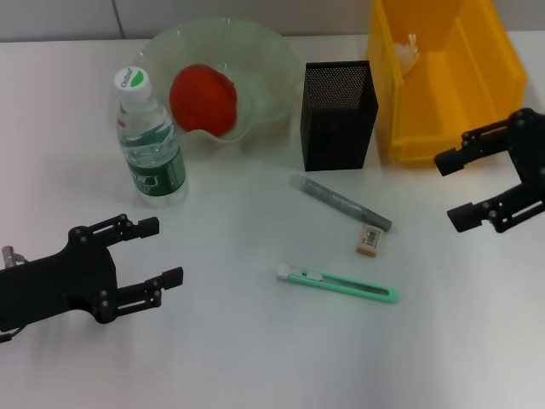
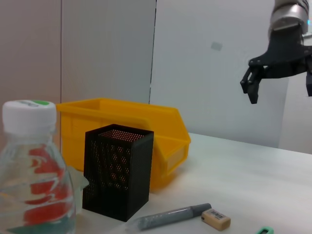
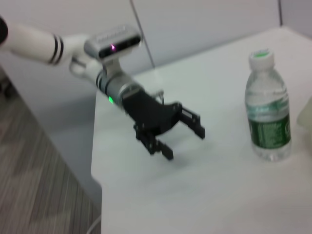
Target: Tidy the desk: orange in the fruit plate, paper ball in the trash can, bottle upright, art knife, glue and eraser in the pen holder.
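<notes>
Since the orange already sits in the fruit plate, the bottle stands upright beside that plate, and a crumpled paper ball shows inside the yellow trash can, I judge that only the three small items are left. Nearest me in the head view is the left end effector, low over the desk with its jaws wide and empty, aimed toward the middle. Just beyond and to its right lies the art knife, flat, its long axis running nearly across the desk, grey tip toward the left arm. I judge the left arm to be nearer the knife, so a grasp there means closing across the narrow body, square to that axis. A little farther sits the eraser, and just beside it the glue lies on a diagonal, one end close to the pen holder. The right end effector hangs at the far right, in front of the trash can, jaws wide and empty, nearer to the eraser and glue.

From the left wrist view I get the pen holder's height and its open mouth, which the head view flattens; the knife shows there only as a green sliver. The right wrist view shows the left end effector and bottle, but none of the small items.
</notes>
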You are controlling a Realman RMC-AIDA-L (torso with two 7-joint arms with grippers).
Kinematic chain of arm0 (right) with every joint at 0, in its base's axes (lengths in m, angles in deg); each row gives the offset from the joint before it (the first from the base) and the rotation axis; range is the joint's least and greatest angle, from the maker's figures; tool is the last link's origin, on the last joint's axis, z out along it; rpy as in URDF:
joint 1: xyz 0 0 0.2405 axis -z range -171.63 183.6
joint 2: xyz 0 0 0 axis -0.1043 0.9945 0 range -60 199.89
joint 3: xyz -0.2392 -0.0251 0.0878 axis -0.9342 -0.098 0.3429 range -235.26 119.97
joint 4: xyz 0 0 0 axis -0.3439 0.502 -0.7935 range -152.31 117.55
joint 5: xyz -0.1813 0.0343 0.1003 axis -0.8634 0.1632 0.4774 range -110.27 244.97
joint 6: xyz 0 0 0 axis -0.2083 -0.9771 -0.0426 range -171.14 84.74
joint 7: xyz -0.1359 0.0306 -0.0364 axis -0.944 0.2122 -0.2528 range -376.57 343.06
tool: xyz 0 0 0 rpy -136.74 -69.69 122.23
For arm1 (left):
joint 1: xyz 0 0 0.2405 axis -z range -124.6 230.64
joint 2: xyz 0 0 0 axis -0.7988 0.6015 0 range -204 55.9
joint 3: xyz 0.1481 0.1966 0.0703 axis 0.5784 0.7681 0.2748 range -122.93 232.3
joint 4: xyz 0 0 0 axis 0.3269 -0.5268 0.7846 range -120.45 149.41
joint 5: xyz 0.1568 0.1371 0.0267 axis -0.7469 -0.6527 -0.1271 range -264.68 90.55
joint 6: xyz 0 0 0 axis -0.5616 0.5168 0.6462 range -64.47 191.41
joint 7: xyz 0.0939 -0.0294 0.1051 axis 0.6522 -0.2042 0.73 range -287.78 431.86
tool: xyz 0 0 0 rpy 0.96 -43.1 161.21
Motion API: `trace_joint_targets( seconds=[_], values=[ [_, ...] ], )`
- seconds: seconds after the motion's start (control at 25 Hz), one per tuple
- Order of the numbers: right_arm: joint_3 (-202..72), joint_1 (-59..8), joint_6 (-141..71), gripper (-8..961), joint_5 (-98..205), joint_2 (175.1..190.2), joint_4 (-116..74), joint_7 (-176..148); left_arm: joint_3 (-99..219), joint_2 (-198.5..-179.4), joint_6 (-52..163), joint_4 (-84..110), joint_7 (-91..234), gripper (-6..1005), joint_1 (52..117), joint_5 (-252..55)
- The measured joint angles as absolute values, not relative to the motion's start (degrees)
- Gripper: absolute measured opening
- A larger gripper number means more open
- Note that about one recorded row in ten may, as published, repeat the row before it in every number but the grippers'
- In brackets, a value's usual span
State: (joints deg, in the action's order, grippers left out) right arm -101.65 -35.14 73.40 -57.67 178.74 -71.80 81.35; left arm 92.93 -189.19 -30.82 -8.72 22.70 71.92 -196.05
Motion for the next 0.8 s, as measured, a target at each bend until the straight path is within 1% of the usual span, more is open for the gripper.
trace_joint_targets(
  seconds=[0.08, 0.12, 0.32, 0.48, 0.68, 0.8],
  values=[
    [-102.53, -38.67, 74.15, 821, -61.15, 179.27, -72.68, 82.84, 92.92, -189.25, -30.83, -8.72, 22.79, 768, 71.92, -196.05],
    [-102.53, -38.67, 74.15, 821, -61.15, 179.27, -72.68, 82.84, 92.92, -189.29, -30.83, -8.72, 22.83, 768, 71.92, -196.05],
    [-108.58, -43.42, 72.72, 819, -62.84, 180.69, -72.95, 85.59, 92.79, -189.51, -30.83, -8.72, 22.98, 769, 71.93, -196.04],
    [-113.98, -45.83, 70.04, 818, -63.71, 182.77, -72.97, 87.23, 92.73, -189.58, -30.83, -8.85, 22.90, 769, 72.14, -196.03],
    [-117.58, -47.82, 66.51, 817, -67.17, 186.26, -72.74, 87.55, 92.40, -189.56, -30.51, -8.92, 22.53, 769, 72.46, -196.00],
    [-118.88, -48.65, 63.83, 816, -69.54, 187.95, -71.93, 87.60, 92.32, -189.46, -30.52, -8.88, 22.42, 768, 72.51, -195.98]
  ],
)
